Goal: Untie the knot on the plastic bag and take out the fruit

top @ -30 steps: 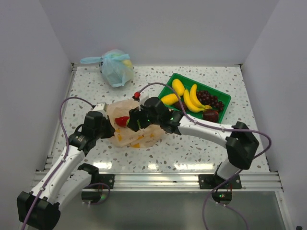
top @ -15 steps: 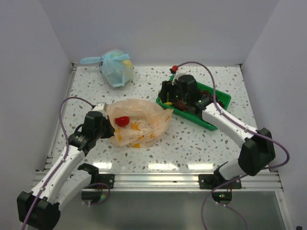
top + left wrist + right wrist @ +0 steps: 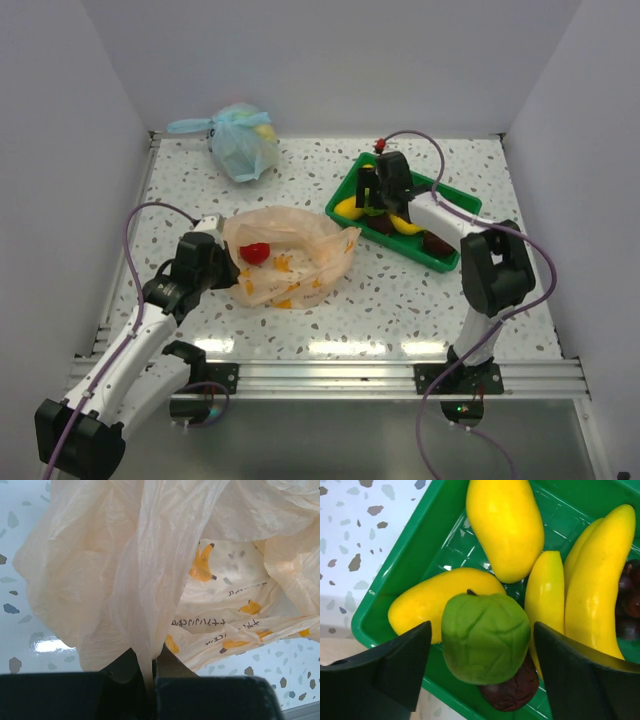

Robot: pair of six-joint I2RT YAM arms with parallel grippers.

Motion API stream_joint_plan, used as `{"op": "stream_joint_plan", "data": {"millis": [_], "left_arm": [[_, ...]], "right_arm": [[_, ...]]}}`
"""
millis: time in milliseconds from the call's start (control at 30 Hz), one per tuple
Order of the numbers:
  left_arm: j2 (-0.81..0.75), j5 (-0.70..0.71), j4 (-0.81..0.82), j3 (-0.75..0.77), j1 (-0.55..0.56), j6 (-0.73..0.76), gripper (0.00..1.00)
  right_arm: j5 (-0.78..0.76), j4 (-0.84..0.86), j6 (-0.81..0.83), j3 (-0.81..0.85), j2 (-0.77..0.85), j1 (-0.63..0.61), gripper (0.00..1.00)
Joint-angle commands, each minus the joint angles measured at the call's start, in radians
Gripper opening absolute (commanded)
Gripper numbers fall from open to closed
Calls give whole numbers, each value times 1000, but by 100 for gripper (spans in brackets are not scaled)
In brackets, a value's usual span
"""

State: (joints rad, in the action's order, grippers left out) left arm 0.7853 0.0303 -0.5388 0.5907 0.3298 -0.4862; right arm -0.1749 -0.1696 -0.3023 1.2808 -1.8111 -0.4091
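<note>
The pale-orange plastic bag (image 3: 290,255) lies open on the table with a red apple (image 3: 256,252) inside; no knot shows. My left gripper (image 3: 222,250) is shut on a fold of the bag's plastic (image 3: 125,555), pinched between its jaws (image 3: 150,655). My right gripper (image 3: 370,200) is open over the green tray (image 3: 445,263). In the right wrist view the green lime (image 3: 485,637) sits between the open gripper (image 3: 482,645) with gaps on both sides, resting on a dark brown piece (image 3: 512,690). Two yellow mangoes (image 3: 505,527), bananas (image 3: 595,580) and grapes (image 3: 630,595) lie in the tray (image 3: 420,545).
A tied light blue bag (image 3: 240,140) with fruit inside lies at the back left. White walls close in the table on three sides. The aluminium rail (image 3: 330,375) runs along the near edge.
My right arm swung from the orange bag to the green tray carrying the lime. Its jaws now stand open with the lime lying in the tray. The left arm held still.
</note>
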Motion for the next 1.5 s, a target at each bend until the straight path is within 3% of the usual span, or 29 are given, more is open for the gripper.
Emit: {"op": "stream_joint_plan", "data": {"millis": [0, 100, 400, 600, 767, 967, 1467], "left_arm": [[-6, 8, 48, -11, 6, 5, 3], [-6, 7, 48, -11, 8, 5, 3], [0, 6, 49, -11, 8, 5, 3], [8, 5, 48, -9, 9, 6, 2], [11, 5, 46, -11, 9, 6, 2], [9, 3, 48, -11, 11, 6, 2], [-14, -10, 57, -15, 21, 8, 2]], "right_arm": [[-75, -24, -4, 37, 16, 4, 90], [-92, -27, -6, 32, 57, 4, 99], [96, -39, -11, 8, 242, -51, 99], [172, -27, -79, -41, 325, -227, 98], [256, 94, -178, -106, 352, -379, 98], [341, 201, -282, -110, 243, -503, 96], [151, 314, -471, 75, -137, -540, 98]]}}
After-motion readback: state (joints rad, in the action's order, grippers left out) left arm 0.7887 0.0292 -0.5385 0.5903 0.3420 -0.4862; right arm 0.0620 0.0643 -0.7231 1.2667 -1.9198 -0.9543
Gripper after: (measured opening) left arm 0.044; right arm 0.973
